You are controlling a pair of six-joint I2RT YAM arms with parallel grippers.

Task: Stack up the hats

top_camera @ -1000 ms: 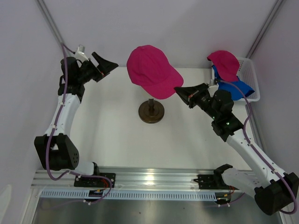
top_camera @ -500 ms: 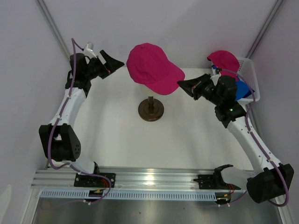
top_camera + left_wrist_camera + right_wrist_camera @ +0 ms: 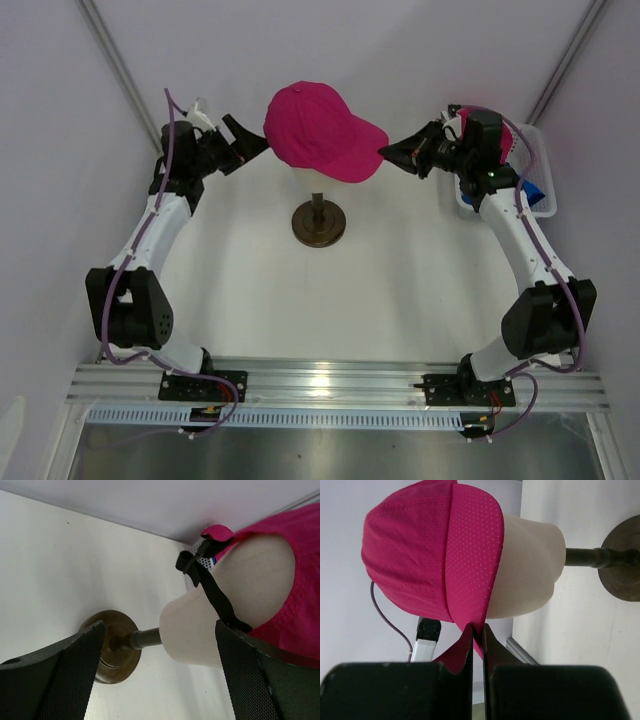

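A magenta-pink hat (image 3: 315, 130) sits on the cream mannequin head (image 3: 530, 575). My right gripper (image 3: 386, 157) is shut on the tip of its brim (image 3: 475, 555), the fabric pinched between the fingers (image 3: 492, 645). My left gripper (image 3: 255, 146) stands open just behind the hat's back. Its fingers (image 3: 260, 680) are wide apart just short of the head, near the black strap (image 3: 215, 590). A second pink hat (image 3: 508, 135) and a blue hat (image 3: 538, 192) lie in the basket, mostly hidden by my right arm.
The mannequin head stands on a dark post with a round base (image 3: 319, 222) at mid-table. The white mesh basket (image 3: 536, 150) is at the back right against the wall. Walls close in on both sides and the back.
The right arm has swung toward the back. The right gripper has moved back with the brim, shifting the pink hat slightly. The left gripper has come up close to the hat's back.
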